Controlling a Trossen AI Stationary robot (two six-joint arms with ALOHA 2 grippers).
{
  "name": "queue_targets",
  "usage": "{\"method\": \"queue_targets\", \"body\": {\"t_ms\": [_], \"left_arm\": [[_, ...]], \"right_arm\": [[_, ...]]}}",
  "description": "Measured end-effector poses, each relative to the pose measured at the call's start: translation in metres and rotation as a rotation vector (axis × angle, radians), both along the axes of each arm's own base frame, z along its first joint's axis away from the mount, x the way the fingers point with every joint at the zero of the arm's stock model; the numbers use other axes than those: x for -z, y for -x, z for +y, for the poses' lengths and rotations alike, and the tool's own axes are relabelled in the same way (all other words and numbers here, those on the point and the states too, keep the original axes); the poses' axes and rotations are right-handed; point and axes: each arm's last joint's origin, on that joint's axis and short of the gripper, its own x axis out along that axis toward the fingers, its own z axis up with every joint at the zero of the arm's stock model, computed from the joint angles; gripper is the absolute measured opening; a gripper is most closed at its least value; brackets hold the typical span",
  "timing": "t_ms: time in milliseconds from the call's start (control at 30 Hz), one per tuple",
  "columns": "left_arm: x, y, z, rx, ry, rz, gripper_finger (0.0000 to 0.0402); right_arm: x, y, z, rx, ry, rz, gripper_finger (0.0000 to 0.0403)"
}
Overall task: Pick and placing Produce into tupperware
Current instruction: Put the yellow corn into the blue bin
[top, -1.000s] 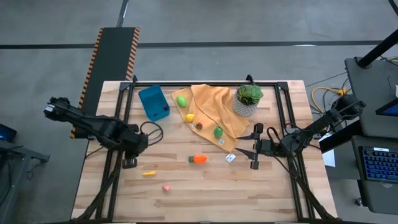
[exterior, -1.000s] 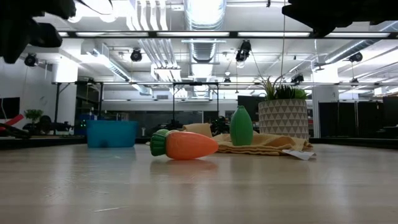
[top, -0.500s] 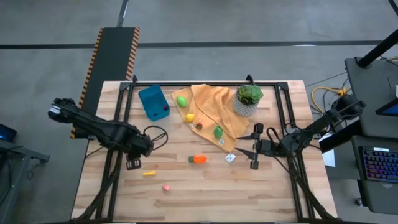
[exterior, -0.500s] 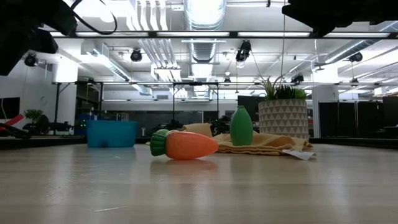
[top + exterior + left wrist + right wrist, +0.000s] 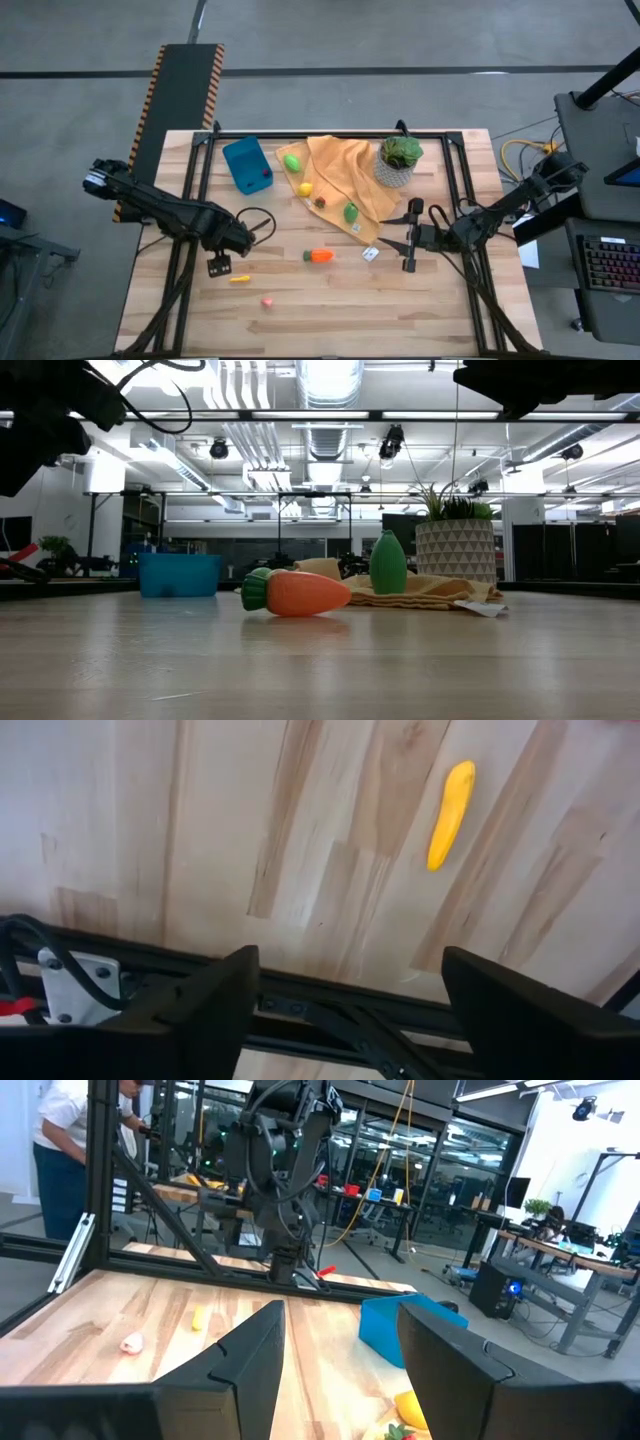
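My left gripper point(image 5: 218, 266) points down, open, above the bare wood just left of a small yellow piece of produce point(image 5: 240, 279). That piece lies flat beyond the fingers point(image 5: 451, 814) in the left wrist view. An orange carrot point(image 5: 319, 256) and a pink piece point(image 5: 267, 301) lie on the table. Green point(image 5: 352, 212), yellow point(image 5: 305, 188) and lime point(image 5: 292, 162) pieces rest on the orange cloth point(image 5: 340, 170). The blue tupperware point(image 5: 248, 165) stands at the far left. My right gripper point(image 5: 386, 230) waits open and level, right of the carrot.
A potted plant point(image 5: 399, 160) stands at the far right of the cloth. A small white tag point(image 5: 370, 254) lies near the carrot. A black frame rail point(image 5: 330, 1010) runs under my left gripper. A person point(image 5: 70, 1130) stands beyond the table.
My left gripper has moved down and a little toward the table's right, closer to the yellow piece. My right arm has kept still, and no produce has moved.
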Motion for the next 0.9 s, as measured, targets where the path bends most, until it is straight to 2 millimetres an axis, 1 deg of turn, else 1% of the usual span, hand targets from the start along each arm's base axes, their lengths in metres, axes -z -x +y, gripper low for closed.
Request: {"method": "queue_targets", "body": {"t_ms": [233, 333, 433, 567, 633, 733, 833, 900], "left_arm": [[0.008, -0.008, -0.003, 0.002, -0.005, 0.048, 0.0306], [0.015, -0.017, -0.007, -0.005, 0.001, 0.035, 0.0306], [0.022, -0.024, -0.015, -0.023, 0.018, 0.04, 0.0306], [0.024, -0.028, -0.028, 0.012, 0.013, 0.05, 0.0306], [0.024, -0.03, -0.036, 0.036, -0.034, 0.021, 0.0306], [0.022, -0.032, -0.048, 0.074, -0.074, -0.079, 0.0306], [0.023, -0.033, -0.059, 0.099, -0.077, -0.163, 0.0306], [0.024, -0.03, -0.063, 0.099, -0.069, -0.186, 0.0306]], "right_arm": [[0.0, 0.0, 0.0, 0.001, 0.005, 0.0, 0.0187], [0.0, 0.0, 0.0, 0.001, 0.008, 0.001, 0.0187], [0.0, 0.0, 0.0, 0.001, 0.008, 0.001, 0.0187], [0.0, 0.0, 0.0, 0.001, 0.015, 0.002, 0.0187], [0.0, 0.0, 0.0, 0.001, 0.016, 0.002, 0.0187], [0.0, 0.0, 0.0, 0.002, 0.015, 0.002, 0.0187], [0.0, 0.0, 0.0, 0.001, 0.015, 0.002, 0.0187], [0.0, 0.0, 0.0, 0.001, 0.01, 0.001, 0.0187]]}}
